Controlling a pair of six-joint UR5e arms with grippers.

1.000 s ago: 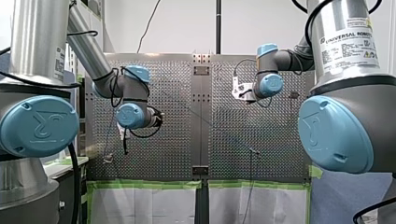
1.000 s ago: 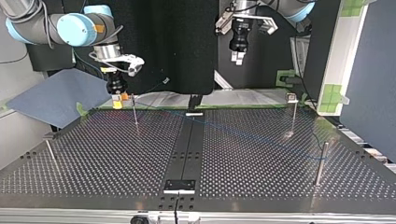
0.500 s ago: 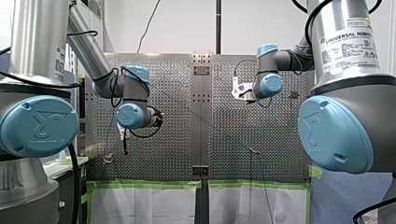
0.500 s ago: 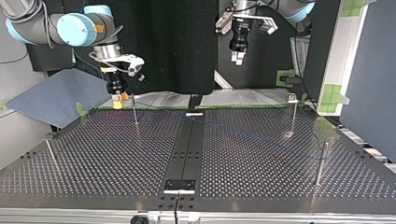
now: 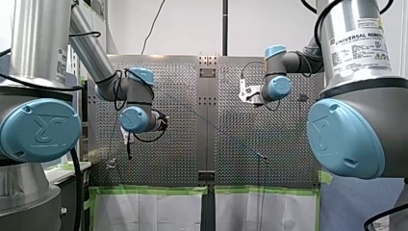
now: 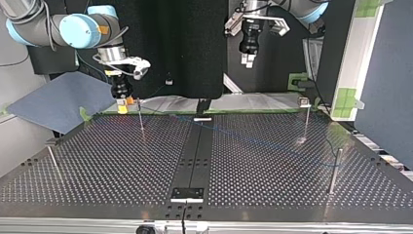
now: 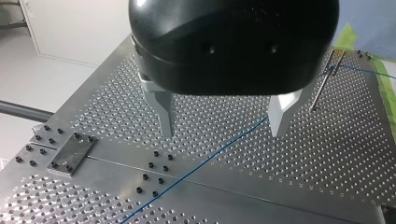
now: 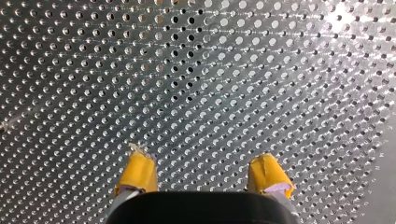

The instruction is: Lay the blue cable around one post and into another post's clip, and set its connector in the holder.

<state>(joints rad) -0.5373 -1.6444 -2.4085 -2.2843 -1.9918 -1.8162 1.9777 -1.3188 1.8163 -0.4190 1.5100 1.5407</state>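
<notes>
Connector [image 6: 169, 81] swung rightward, top view — blue cable [image 7: 205, 161] beneath wide left gripper [image 7: 222, 132], right gripper [image 8: 204, 173] wide.

Cable [image 7: 219, 151] blue. Table [image 8: 233, 70] silver, dotted with holes. My right pincer [image 8: 201, 157]: yellow pads. My left pincer [image 7: 222, 133]: silver-grey.

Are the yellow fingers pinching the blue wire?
No: in the right wrist view my right gripper has its yellow pads apart, with only the perforated metal table showing between them.

Upright posts [image 6: 333, 170] near table [image 6: 97, 165] edges, blue cable [image 7: 210, 159] crossing centre, open elsewhere
</notes>
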